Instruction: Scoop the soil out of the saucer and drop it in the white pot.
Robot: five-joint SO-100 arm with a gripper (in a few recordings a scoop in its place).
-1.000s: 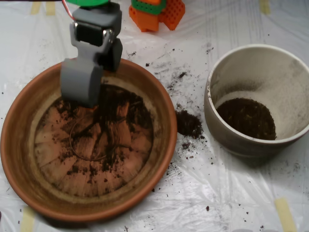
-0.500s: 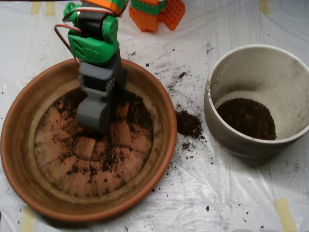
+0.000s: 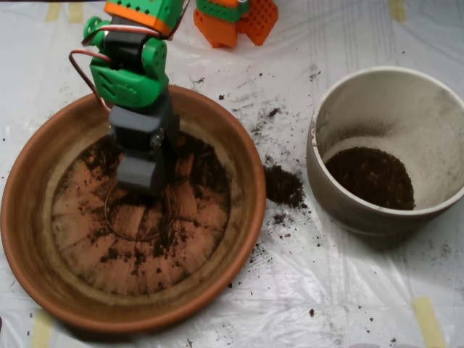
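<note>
- One grey clamshell scoop [image 3: 143, 176] on a green and orange arm, tip down inside the large round terracotta-orange clay saucer [image 3: 29, 210], on its upper base; whether its fingers are apart or together cannot be told.
- Dark crumbly soil [image 3: 199, 170]: thin scatter across the saucer's ridged base.
- One round off-white pot [image 3: 406, 101], right of the saucer, soil in its bottom.
- One spilled soil clump [image 3: 283, 185] on the white plastic-covered surface [image 3: 348, 290], between saucer and pot.

Thin dark soil [image 3: 156, 239] streaks the terracotta saucer [image 3: 43, 181]; white pot [image 3: 435, 123] holds more.
</note>
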